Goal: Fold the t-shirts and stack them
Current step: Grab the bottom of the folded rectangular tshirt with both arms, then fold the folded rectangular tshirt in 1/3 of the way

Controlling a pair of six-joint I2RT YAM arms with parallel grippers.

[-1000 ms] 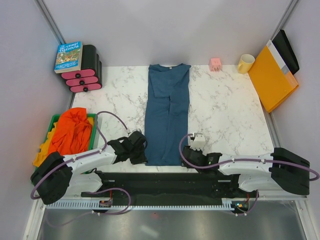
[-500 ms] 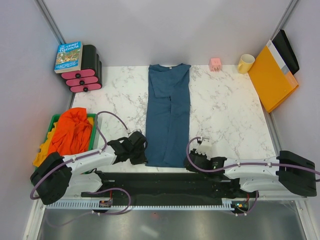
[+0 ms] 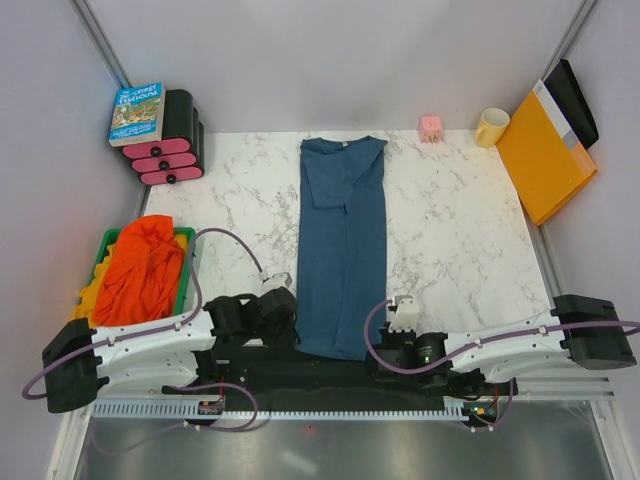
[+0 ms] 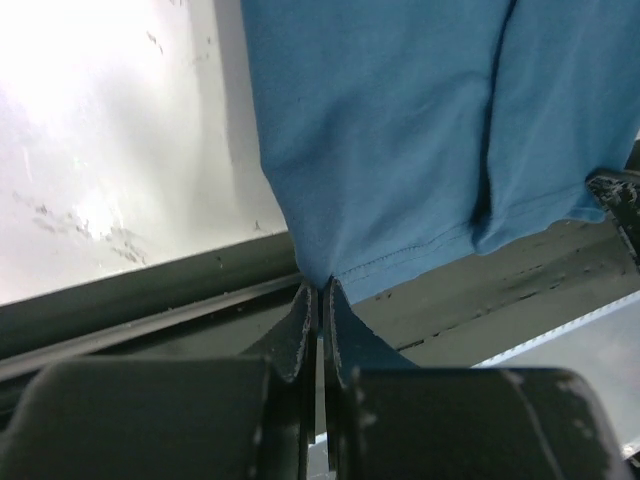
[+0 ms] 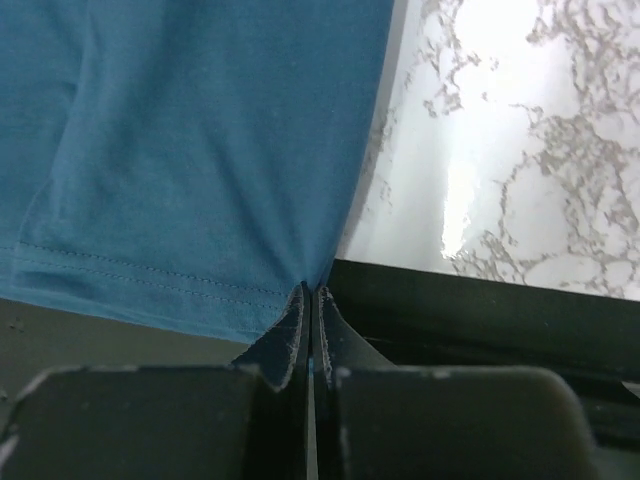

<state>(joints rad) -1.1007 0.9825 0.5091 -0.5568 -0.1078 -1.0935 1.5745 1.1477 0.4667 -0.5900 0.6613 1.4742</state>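
A dark teal-blue t-shirt (image 3: 342, 240), folded into a long strip, runs down the middle of the marble table (image 3: 460, 230), and its hem hangs over the near edge. My left gripper (image 3: 295, 335) is shut on the hem's left corner; the left wrist view shows the cloth (image 4: 400, 140) pinched at the tips of the left gripper (image 4: 318, 287). My right gripper (image 3: 372, 348) is shut on the hem's right corner, the teal shirt (image 5: 200, 150) bunching into the right gripper (image 5: 312, 290). An orange t-shirt (image 3: 145, 268) lies piled over yellow cloth (image 3: 87, 296) in a green bin (image 3: 187, 268) at the left.
A book (image 3: 137, 112) rests on black and pink drawers (image 3: 172, 150) at the back left. A pink cube (image 3: 431, 127) and a yellow mug (image 3: 491, 126) stand at the back. An orange-yellow folder (image 3: 543, 155) leans at the right wall. Black rails (image 3: 330, 372) run along the near edge.
My right gripper has shut on the hem's right corner. Both arms have drawn back toward the near edge, sliding the teal shirt nearer and slightly right.
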